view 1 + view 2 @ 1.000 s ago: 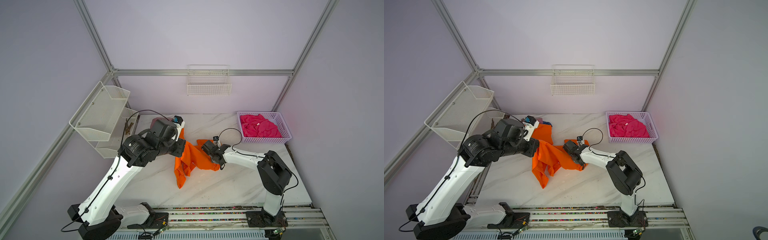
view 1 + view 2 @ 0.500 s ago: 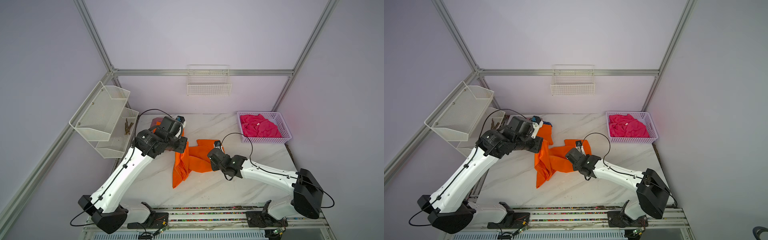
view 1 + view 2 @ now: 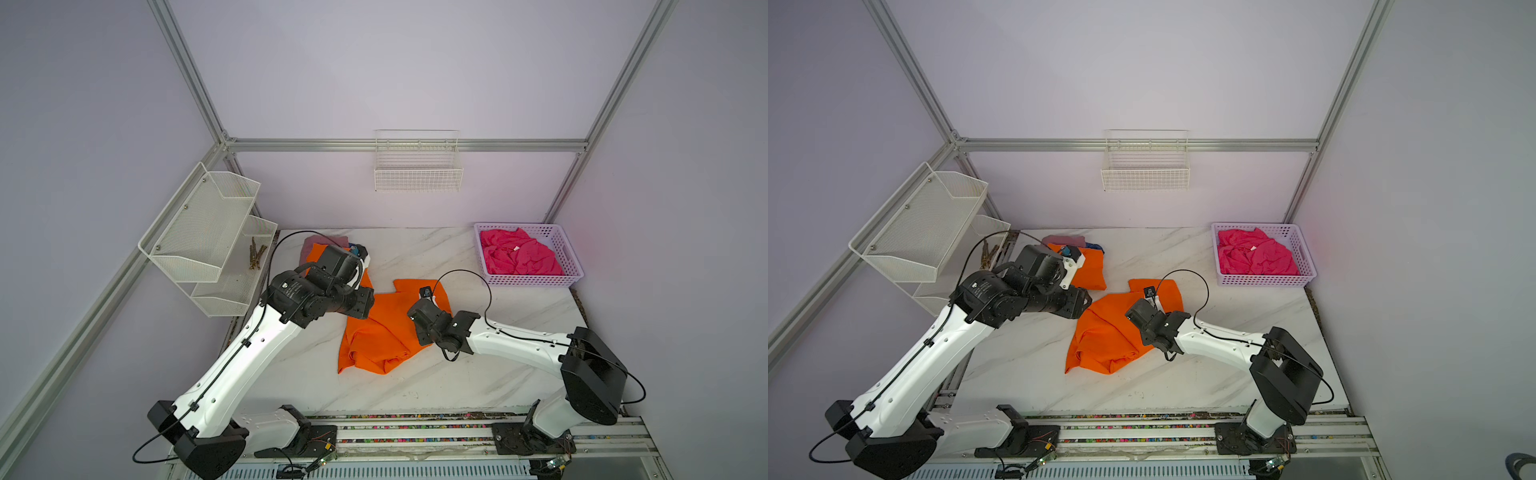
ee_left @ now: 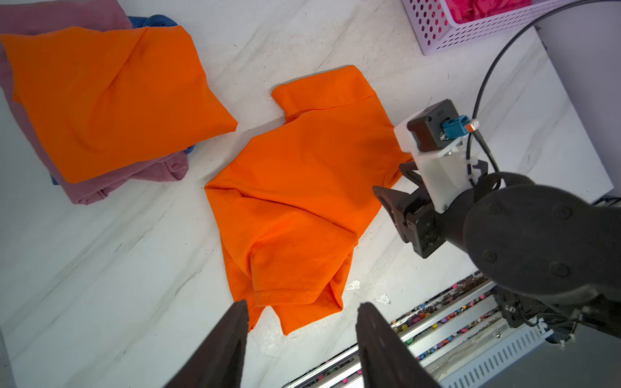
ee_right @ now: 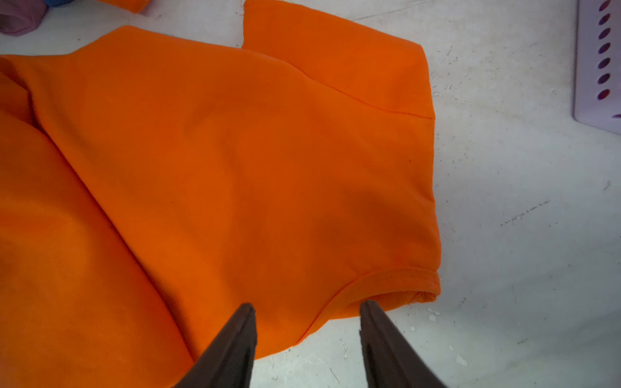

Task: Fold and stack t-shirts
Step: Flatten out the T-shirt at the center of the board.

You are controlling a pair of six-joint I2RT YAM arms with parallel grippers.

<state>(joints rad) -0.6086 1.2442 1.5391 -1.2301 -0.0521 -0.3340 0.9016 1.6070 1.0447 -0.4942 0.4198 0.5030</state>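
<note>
Orange shirt [image 3: 382,332] rumpled at mid-counter. Left gripper [image 4: 302,304] spread, empty, by its left side. Right gripper [image 5: 305,304] spread, empty, over its right edge. Folded orange shirt [image 4: 100,100] atop mauve shirt [image 4: 144,171] and blue shirt [image 4: 153,20], far left corner. Pink shirt [image 3: 519,257] heaped in basket [image 3: 571,266], far right corner.

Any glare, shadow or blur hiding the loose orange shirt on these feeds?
In both top views, even light, no glare, pink cast on the wall by the basket. Left wrist: loose shirt sharp, left end effector dark, soft. Right wrist: faint shadow on the loose shirt ahead of the right end effector.
</note>
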